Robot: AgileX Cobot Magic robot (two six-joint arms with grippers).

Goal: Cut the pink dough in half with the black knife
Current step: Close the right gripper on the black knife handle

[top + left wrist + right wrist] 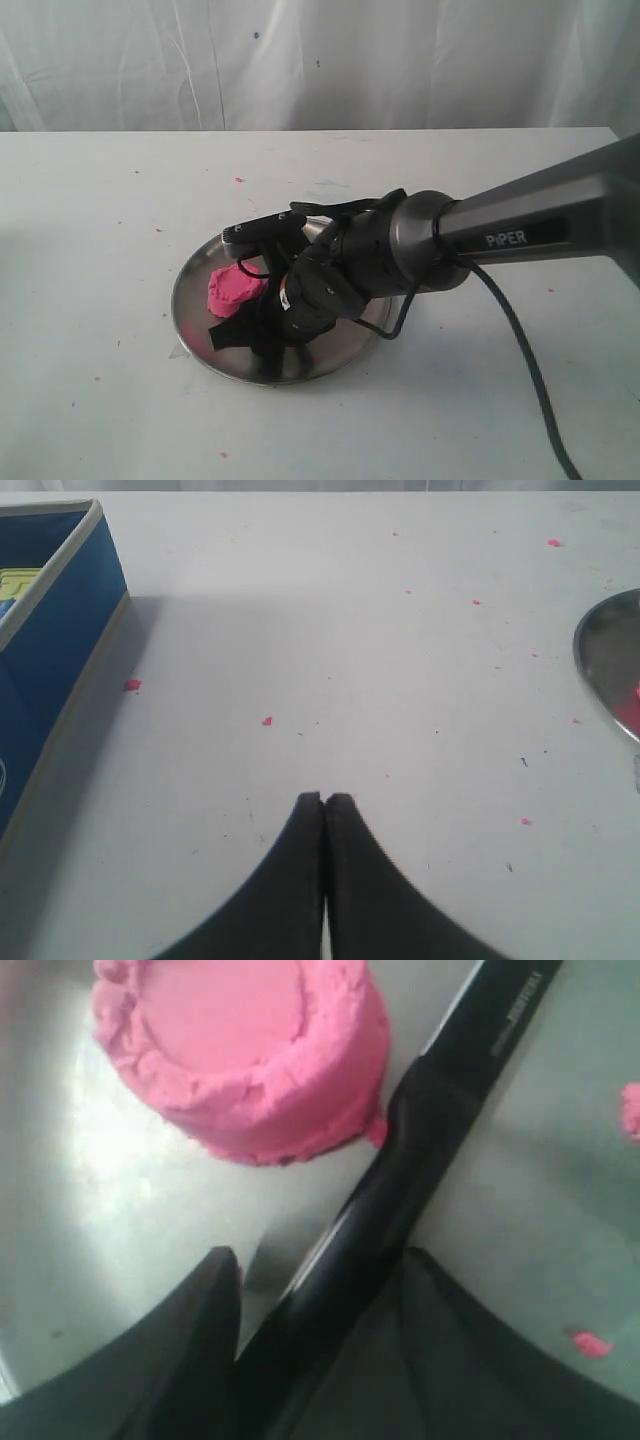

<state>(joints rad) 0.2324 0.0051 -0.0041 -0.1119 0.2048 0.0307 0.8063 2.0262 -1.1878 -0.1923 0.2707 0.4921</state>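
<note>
The pink dough (234, 290) (245, 1055) is one round squat lump on the steel plate (192, 290) (90, 1230). Close beside it on the plate lies the black knife (420, 1140), its blade running past the lump and its handle passing between my right gripper's fingers. My right gripper (255, 335) (320, 1260) is low over the plate with its jaws open, one finger on each side of the handle, and a strip of plate shows between one finger and the handle. My left gripper (325, 798) is shut on nothing above bare table, off to the side of the plate (605, 660).
A blue box with a pale rim (60, 650) stands on the table near the left gripper. Tiny pink crumbs (132, 685) are scattered over the white tabletop. A white curtain (320, 60) hangs behind the table's far edge.
</note>
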